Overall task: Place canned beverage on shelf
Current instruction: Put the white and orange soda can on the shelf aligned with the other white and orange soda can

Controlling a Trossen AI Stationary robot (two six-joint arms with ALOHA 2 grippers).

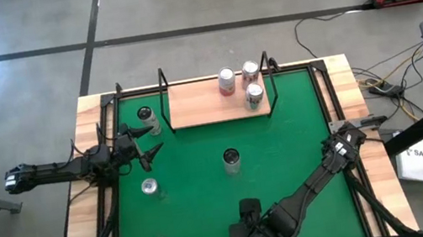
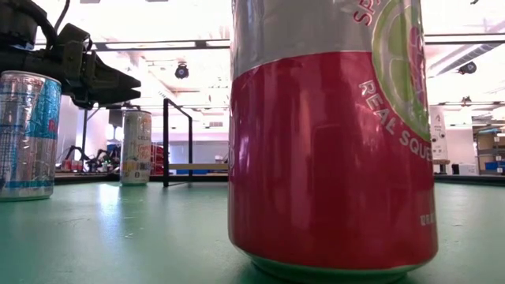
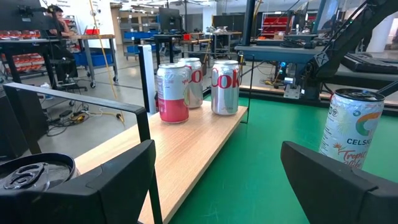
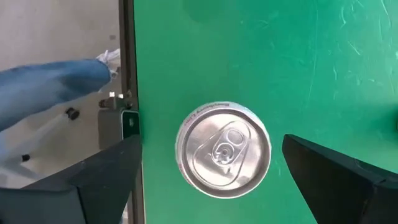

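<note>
Cans (image 1: pixel 240 84) stand on the shelf (image 1: pixel 196 104) over green table (image 1: pixel 283 141); both arms' jaws open.

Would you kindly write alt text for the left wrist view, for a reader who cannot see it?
Three cans stand upright together at the far end of the shelf, a light-wood board with black rods. The left hand is open and empty in the foreground, with a Celsius can on the green mat beyond it.

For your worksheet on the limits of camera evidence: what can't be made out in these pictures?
- Low view: the red can fills the frame, hiding the shelf cans.
- High view: can labels are too small to read; the right pincer blurs into dark arm.
- Left wrist view: the Celsius can label is partly cut off by a finger.
</note>
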